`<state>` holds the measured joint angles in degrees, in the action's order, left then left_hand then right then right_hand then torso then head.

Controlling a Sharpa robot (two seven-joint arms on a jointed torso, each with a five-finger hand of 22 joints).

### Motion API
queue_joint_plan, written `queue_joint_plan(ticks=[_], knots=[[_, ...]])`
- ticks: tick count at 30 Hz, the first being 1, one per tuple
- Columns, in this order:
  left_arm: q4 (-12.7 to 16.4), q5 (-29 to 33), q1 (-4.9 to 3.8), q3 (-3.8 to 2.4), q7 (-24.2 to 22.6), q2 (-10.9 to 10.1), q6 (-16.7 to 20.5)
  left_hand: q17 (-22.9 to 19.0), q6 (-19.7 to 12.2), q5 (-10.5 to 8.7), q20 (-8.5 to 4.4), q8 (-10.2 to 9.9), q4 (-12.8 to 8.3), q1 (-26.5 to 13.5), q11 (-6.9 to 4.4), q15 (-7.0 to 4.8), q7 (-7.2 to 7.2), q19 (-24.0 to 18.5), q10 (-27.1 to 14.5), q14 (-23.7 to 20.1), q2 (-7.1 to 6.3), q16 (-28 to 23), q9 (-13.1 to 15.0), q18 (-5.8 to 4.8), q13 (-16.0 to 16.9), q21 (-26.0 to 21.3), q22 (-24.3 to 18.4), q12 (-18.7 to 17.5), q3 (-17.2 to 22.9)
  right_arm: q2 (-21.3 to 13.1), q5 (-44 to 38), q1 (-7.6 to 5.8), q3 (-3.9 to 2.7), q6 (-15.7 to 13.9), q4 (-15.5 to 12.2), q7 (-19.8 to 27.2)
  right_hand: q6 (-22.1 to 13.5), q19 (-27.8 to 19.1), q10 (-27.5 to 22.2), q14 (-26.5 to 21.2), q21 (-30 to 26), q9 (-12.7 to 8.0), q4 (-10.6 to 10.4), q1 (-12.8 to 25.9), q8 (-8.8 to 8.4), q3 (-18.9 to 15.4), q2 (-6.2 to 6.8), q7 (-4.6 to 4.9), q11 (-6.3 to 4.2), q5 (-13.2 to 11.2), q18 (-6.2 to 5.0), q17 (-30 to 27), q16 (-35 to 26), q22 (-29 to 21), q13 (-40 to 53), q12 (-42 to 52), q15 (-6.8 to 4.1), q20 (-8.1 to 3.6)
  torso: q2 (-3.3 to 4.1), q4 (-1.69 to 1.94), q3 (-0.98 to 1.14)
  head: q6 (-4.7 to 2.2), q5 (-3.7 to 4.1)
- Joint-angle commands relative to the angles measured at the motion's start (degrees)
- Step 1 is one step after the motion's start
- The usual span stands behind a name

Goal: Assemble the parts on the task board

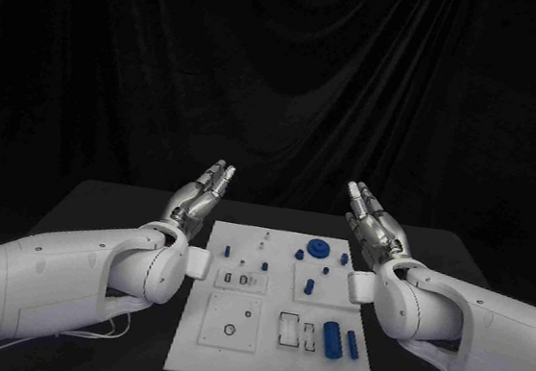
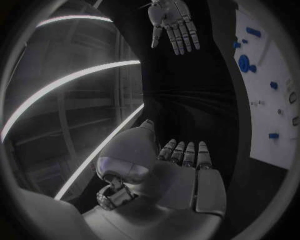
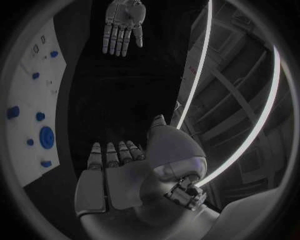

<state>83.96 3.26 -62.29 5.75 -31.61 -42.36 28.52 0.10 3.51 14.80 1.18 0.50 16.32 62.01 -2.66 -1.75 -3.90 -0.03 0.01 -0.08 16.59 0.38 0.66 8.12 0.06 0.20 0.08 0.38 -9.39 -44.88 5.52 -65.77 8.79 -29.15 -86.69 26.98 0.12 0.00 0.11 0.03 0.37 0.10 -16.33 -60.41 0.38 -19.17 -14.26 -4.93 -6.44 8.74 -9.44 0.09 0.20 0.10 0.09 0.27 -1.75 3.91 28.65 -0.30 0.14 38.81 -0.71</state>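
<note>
Two white arms reach in from either side of the black table (image 1: 97, 199), and from the head camera I see both silver hands raised above its far edge, clear of the white rectangular task board (image 1: 281, 310) lying flat between them. From that view I get the whole board: a large round blue knob (image 1: 319, 248) near its far end, small blue pegs (image 1: 310, 287) scattered mid-board, and two blue cylinders (image 1: 331, 339) lying side by side near the right edge toward me, beside a shallow rectangular recess (image 1: 289, 329). Whether that recess holds anything I cannot tell.

Each wrist camera gives me what the head view cannot: the palms. My left hand (image 2: 181, 172) shows a flat open palm, fingers straight and close alongside one another, gripping nothing. My right hand (image 3: 119, 170) looks the same, extended and holding nothing. Each wrist view also catches the opposite hand across the gap, fingers outstretched, and a slice of the board off to the side with its blue parts.
</note>
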Motion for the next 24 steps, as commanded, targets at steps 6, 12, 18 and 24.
queue_joint_plan(ticks=[6,12,18,24], knots=[[-3.68,6.27,-1.77,2.99,-7.53,1.69,-23.53,-0.1,0.62,0.05,3.81,0.33,0.53,2.36,2.84,1.24,-0.92,0.03,-0.01,0.08,0.2,-0.38,0.15,1.29,-0.06,-0.2,-0.08,-0.38,-0.81,-0.23,7.52,-2.96,3.73,20.98,1.77,-4.99,1.19,0.0,-0.11,-0.03,-0.37,0.38,-0.31,-2.38,0.54,-0.59,0.03,0.65,1.75,0.42,-0.69,-0.09,-0.2,-0.1,-0.09,-0.27,-0.53,4.28,-0.08,-0.01,0.01,0.01,0.0],[-6.0,8.58,-2.76,5.1,-9.98,2.69,-32.98,-0.1,3.58,0.52,7.18,1.24,0.54,3.1,6.03,4.21,0.66,0.03,1.12,0.08,0.23,-0.38,0.7,1.82,0.78,-0.2,-0.08,1.86,-0.39,-0.28,9.03,-3.96,5.21,25.29,2.36,-5.87,2.16,0.0,-0.11,-0.03,-0.37,0.66,-0.27,-3.18,1.29,-0.2,0.32,1.65,3.25,0.58,-0.77,-0.09,-0.2,-0.1,-0.09,-0.27,2.14,6.32,-0.08,-0.01,0.01,0.01,0.0],[-7.18,9.75,-3.26,6.17,-11.23,3.2,-37.79,-0.1,5.7,2.15,7.62,2.07,0.42,4.68,7.03,4.94,1.7,0.03,1.85,0.08,0.23,-0.38,1.04,1.63,1.24,-0.2,-0.08,4.17,0.28,-0.28,9.18,-4.05,5.35,25.7,2.42,-5.95,4.23,2.42,0.01,-0.03,1.44,1.07,0.52,-9.23,2.7,1.84,1.15,3.93,5.16,6.61,-0.99,-0.09,-0.2,1.07,0.14,0.3,7.3,10.7,-0.08,-0.01,0.01,0.01,0.0],[-8.62,-2.61,-3.22,6.33,-12.51,-0.77,-40.98,1.92,10.5,7.07,9.57,4.39,0.18,8.4,10.04,7.76,4.01,0.26,6.27,3.07,0.11,2.34,1.75,0.73,3.09,-0.01,0.07,12.34,3.2,-4.32,0.96,-4.29,5.36,31.31,2.18,-5.47,6.0,6.82,1.28,1.28,3.47,1.36,0.73,-13.1,3.56,2.53,1.79,4.39,8.38,9.8,-1.02,0.44,0.69,1.84,1.13,4.86,8.76,12.2,2.44,1.23,0.09,-1.07,0.99]])
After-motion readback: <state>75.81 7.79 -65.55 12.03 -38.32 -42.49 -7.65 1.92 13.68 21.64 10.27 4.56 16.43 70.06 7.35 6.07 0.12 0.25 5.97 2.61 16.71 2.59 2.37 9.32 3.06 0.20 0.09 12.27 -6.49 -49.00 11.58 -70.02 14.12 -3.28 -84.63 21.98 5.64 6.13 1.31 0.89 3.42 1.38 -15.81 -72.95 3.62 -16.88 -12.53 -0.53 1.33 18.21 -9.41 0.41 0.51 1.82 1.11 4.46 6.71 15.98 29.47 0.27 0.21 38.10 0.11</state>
